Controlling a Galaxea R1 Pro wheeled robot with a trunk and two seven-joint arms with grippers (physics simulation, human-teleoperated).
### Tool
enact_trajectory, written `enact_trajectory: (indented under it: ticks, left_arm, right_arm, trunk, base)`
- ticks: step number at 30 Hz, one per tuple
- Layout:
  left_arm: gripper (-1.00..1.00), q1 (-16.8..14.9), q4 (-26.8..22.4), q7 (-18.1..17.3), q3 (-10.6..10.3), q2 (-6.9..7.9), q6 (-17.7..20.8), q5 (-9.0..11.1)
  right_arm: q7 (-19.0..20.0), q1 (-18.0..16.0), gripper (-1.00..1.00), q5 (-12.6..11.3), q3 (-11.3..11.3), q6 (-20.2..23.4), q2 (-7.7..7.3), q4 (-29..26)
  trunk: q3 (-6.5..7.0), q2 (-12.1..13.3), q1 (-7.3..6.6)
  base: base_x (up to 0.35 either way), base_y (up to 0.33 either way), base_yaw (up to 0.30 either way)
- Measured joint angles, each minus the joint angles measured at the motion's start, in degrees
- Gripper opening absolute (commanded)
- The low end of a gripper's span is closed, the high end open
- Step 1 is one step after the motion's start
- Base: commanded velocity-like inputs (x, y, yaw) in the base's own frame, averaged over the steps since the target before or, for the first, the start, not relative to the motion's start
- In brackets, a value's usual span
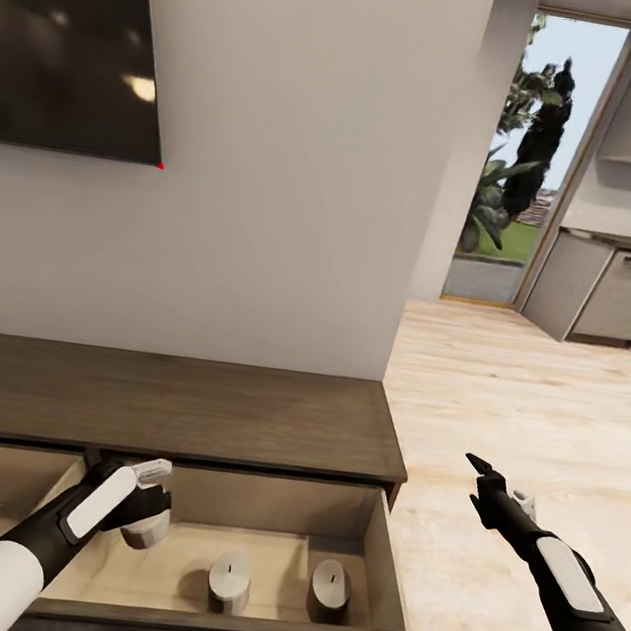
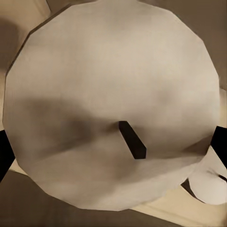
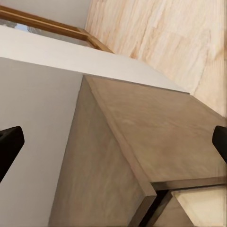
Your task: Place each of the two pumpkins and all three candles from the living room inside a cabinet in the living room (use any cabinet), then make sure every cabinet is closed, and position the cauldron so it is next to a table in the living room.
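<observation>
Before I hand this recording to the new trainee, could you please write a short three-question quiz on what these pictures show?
1. True or false: the cabinet drawer is open.
2. How many candles already stand on the drawer's floor, apart from the one in the left gripper?
A. none
B. two
C. four
3. Fill in: the right gripper hangs over the wooden ____, off the cabinet's right end.

Key
1. True: its light wood inside shows under the dark top.
2. B: one candle and a second beside it; the held candle looms in the left wrist view.
3. floor; its fingers hold nothing.
</observation>
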Motion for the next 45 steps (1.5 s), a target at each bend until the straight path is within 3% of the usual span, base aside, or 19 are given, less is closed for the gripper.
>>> enact_trajectory:
  ticks: [11,37,41,45]
  left_arm:
    - [-1.00,0.0,0.0,-0.2,-0.1,-0.44,-0.6,-0.1]
    - [-1.00,0.0,1.1,-0.3,-0.2,-0.53,-3.9,-0.2]
    - [-1.00,0.0,1.0,0.0,-0.2,-0.37,-3.9,-0.3]
    - [-1.00,0.0,0.9,0.1,-0.2,-0.43,-3.9,-0.2]
  right_arm:
    - [5.3,1.1,1.00,-0.2,-0.2,1.2,-0.26,0.0]
    - [5.6,1.3,1.00,-0.2,-1.3,1.3,-0.25,0.0]
    - [5.6,1.3,1.00,-0.2,-1.3,1.4,-0.22,0.0]
    - [5.6,1.3,1.00,-0.1,-1.3,1.3,-0.26,0.0]
  trunk:
    - [-2.44,-0.1,0.28]
    - [-8.20,-0.5,0.95]
    - [-8.21,-0.5,0.95]
    - [-9.09,-0.6,1.06]
  base:
    - [0.000,0.000,0.000]
    - [0.000,0.000,0.000]
    - [0.000,0.000,0.000]
    - [0.000,0.000,0.000]
